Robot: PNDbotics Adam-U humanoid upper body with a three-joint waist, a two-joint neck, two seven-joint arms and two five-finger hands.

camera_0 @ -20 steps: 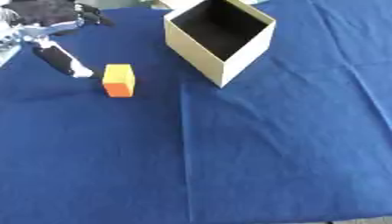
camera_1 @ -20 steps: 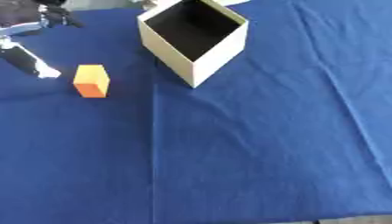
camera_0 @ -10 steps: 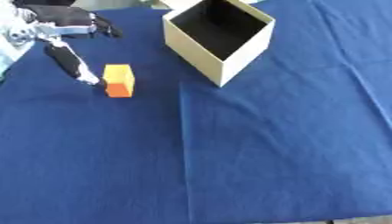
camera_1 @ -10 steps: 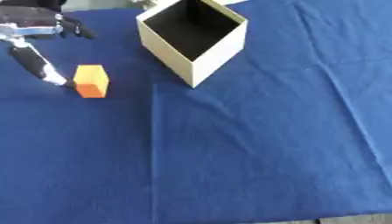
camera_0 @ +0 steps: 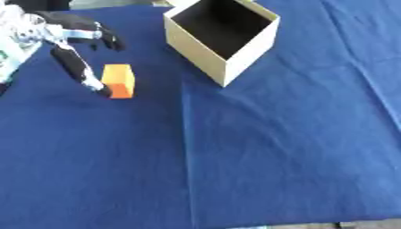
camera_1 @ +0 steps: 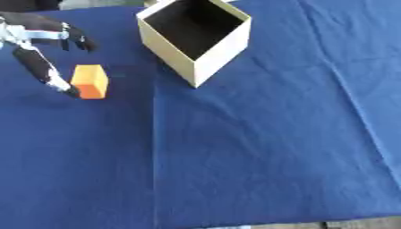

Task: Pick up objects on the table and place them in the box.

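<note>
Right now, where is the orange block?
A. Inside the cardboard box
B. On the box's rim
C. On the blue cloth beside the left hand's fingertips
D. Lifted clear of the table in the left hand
C. The orange block sits on the blue cloth, left of the open box, with the left hand spread beside it, a fingertip at its near-left edge.

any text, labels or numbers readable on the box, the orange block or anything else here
None can be read: the box shows plain tan walls, the orange block has plain faces, and the blue cloth and the left hand carry no legible marks.
</note>
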